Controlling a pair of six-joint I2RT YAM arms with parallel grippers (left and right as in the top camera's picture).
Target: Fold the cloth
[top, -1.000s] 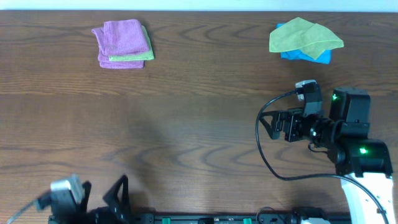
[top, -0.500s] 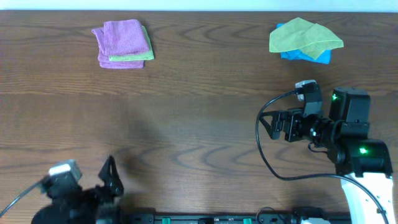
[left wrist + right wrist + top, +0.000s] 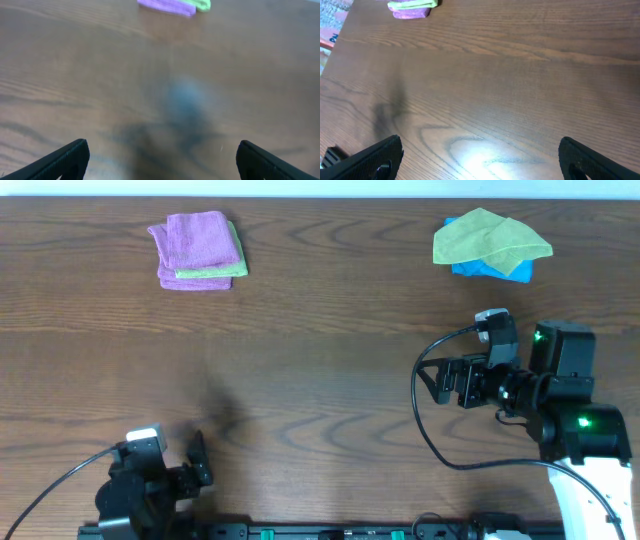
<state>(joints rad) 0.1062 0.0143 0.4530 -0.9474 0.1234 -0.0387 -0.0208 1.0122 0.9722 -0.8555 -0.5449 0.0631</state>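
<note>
moved down and forward from the near edge since a second ago: left gripper [image 3: 199, 461], now low at the front left of the table [image 3: 320, 370], facing the far side. unmoved over the same span: right gripper [image 3: 446, 380], parked right of centre and pointing left. likewise unchanged: cloth [image 3: 199, 238] and the other piles.

left gripper spread apart, with dark fingertips [image 3: 65, 159] at the two bottom corners of its wrist view and only blurred wood between. right gripper spread wide too, fingertips [image 3: 375, 159] far apart in its own view, only wood grain between.

cloth far back on the left, well apart from both grippers: folded into a neat purple rectangle, lying on top of a small stack. under it a lime layer [image 3: 222, 271] sticking out along the right and near edges, and below that a second purple layer [image 3: 188, 281]. label too small to make out. same stack seen as a thin purple-and-green strip at the top edge of the left wrist view and at the upper left of the right wrist view.

far back on the right, crumpled green cloth [image 3: 490, 235] draped over a blue one [image 3: 495, 270]. black cable [image 3: 424, 425] looping from the right arm down across the wood.
</note>
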